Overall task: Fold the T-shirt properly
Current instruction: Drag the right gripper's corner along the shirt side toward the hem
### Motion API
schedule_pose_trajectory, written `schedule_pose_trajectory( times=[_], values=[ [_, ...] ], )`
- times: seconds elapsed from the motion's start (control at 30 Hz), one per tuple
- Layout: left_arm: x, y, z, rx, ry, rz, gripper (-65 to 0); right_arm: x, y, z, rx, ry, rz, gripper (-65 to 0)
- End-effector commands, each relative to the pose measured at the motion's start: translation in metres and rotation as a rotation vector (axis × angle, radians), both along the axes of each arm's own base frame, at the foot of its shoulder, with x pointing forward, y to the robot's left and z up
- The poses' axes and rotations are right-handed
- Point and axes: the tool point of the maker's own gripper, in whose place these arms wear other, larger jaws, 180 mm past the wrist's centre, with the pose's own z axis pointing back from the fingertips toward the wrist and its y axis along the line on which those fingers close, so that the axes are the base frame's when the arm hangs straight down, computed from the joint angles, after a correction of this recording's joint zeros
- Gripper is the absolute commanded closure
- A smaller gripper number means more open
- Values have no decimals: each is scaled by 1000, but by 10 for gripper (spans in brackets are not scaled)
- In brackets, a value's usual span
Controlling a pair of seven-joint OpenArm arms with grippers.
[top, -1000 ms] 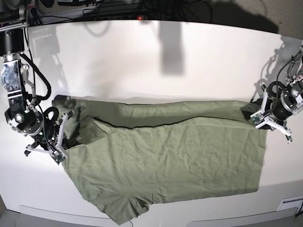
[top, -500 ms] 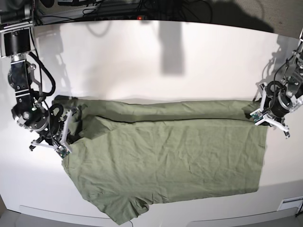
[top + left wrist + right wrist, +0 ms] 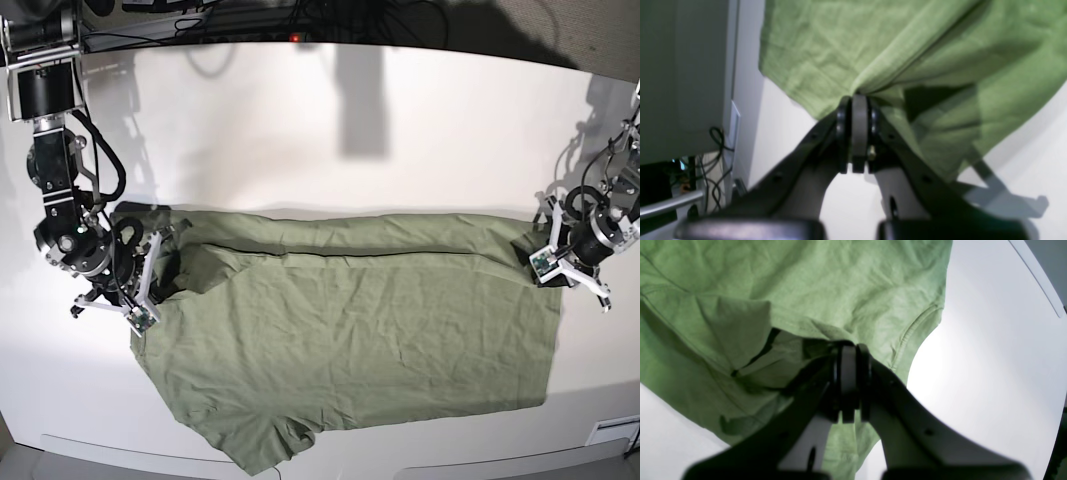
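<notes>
Both grippers, left [image 3: 853, 100] and right [image 3: 848, 346], pinch the green T-shirt [image 3: 350, 330] at opposite ends, seemingly mid-fold, next letting the edge go in place.

A white table [image 3: 400, 130] with black cables [image 3: 250, 12] behind it.

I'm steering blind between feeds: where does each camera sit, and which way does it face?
Base: overhead, looking down on the table, shirt, both arms.
Left wrist: behind the left gripper, shut on the shirt's edge, facing along it.
Right wrist: behind the right gripper, shut on the shirt by a sleeve.
All three share the shirt.
</notes>
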Motion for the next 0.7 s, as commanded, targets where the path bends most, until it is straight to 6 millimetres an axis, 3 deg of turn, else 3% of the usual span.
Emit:
schedule_pose_trajectory(
  times=[0.0,0.4,0.67],
  values=[
    [12,8,19,9,-54,8,0,12,-5,20,-5,-60,0,0],
    [9,17,9,-24,-46,1,0,12,-5,20,-6,-57,-2,0],
    [29,31,8,-52,-112,75,0,11,-6,19,-9,-51,-5,0]
  ],
)
